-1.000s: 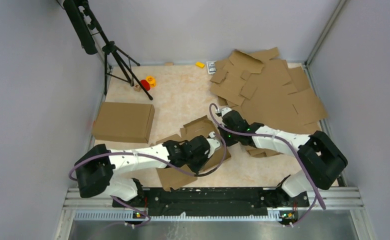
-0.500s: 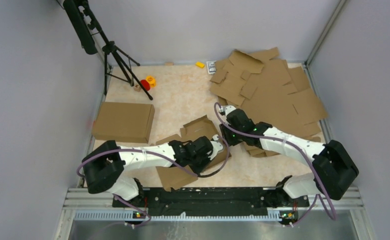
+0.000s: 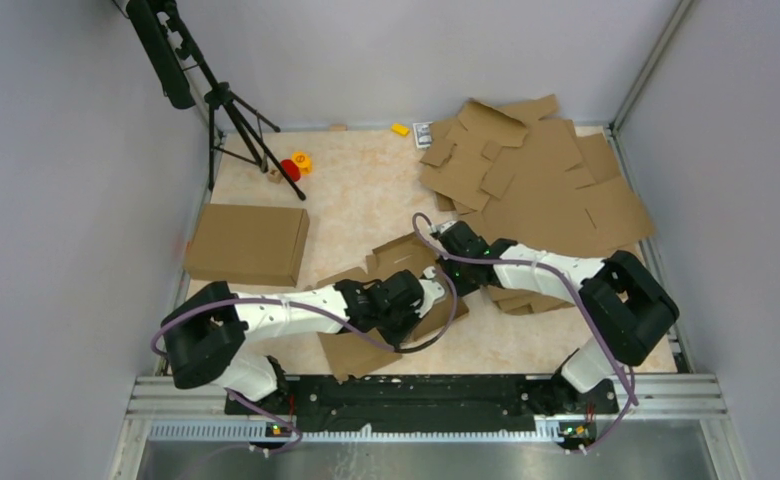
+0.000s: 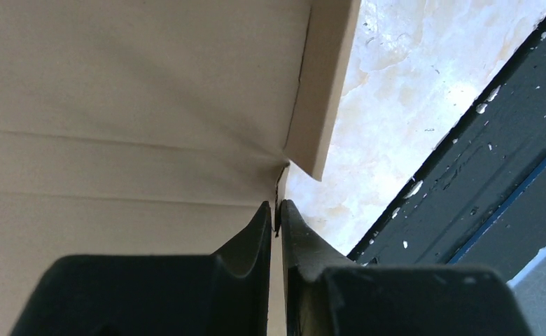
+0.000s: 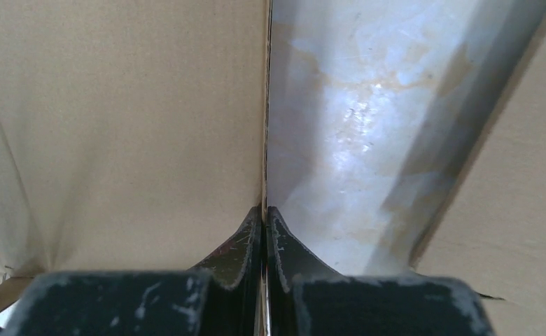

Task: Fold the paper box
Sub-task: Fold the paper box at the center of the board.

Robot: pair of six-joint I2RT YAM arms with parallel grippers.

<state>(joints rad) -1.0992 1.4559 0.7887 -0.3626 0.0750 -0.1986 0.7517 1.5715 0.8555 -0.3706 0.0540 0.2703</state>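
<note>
nearby, paper box [image 3: 351, 355] lies partly folded on the table [image 3: 356, 190], near-centre. left hand [image 4: 277, 210] pinches a wall edge, probably steadying it. farther out, right hand [image 5: 264, 210] clamps another panel edge, likely to fold it.

Plain grey walls [image 3: 416, 50] left, far and right. Pale marbled tabletop [image 3: 356, 190], evenly lit, shadows soft. Black tripod [image 3: 228, 108] stands at far left corner. Metal post [image 3: 651, 60] rises at far right corner. Slotted aluminium rail [image 3: 446, 428] along near edge.
</note>
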